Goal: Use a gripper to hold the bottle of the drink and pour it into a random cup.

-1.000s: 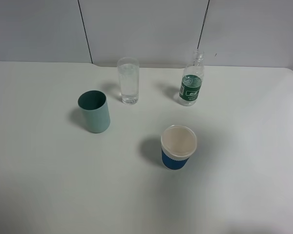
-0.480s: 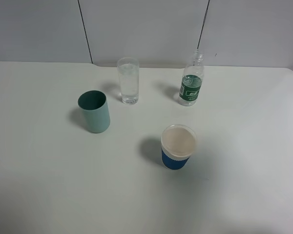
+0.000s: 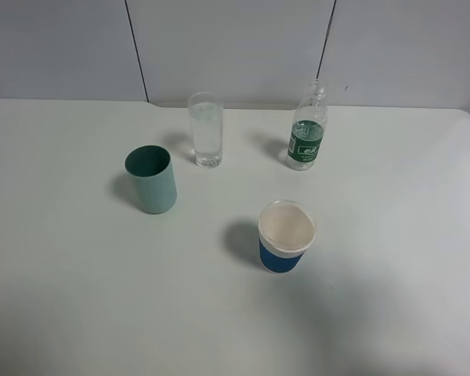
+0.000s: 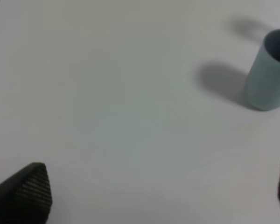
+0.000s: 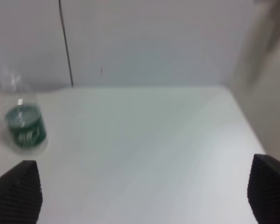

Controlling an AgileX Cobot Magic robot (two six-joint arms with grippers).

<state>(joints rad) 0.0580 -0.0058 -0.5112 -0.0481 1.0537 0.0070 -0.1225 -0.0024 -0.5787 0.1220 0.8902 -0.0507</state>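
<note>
The bottle (image 3: 307,129) stands upright and uncapped at the back right of the white table (image 3: 70,266), clear with a dark green label. A tall clear glass cup (image 3: 206,129) stands to its left. Neither arm shows in the exterior high view. In the right wrist view the right gripper (image 5: 142,191) is open, its black fingertips (image 5: 16,191) spread wide over bare table, with the bottle (image 5: 23,123) well ahead and off to one side. The left gripper (image 4: 158,191) is open too, with nothing between its fingers.
A teal plastic cup (image 3: 151,179) stands left of centre and also shows in the left wrist view (image 4: 269,72). A white paper cup with a blue sleeve (image 3: 287,236) sits nearer the front. A grey panelled wall (image 3: 235,47) closes the back.
</note>
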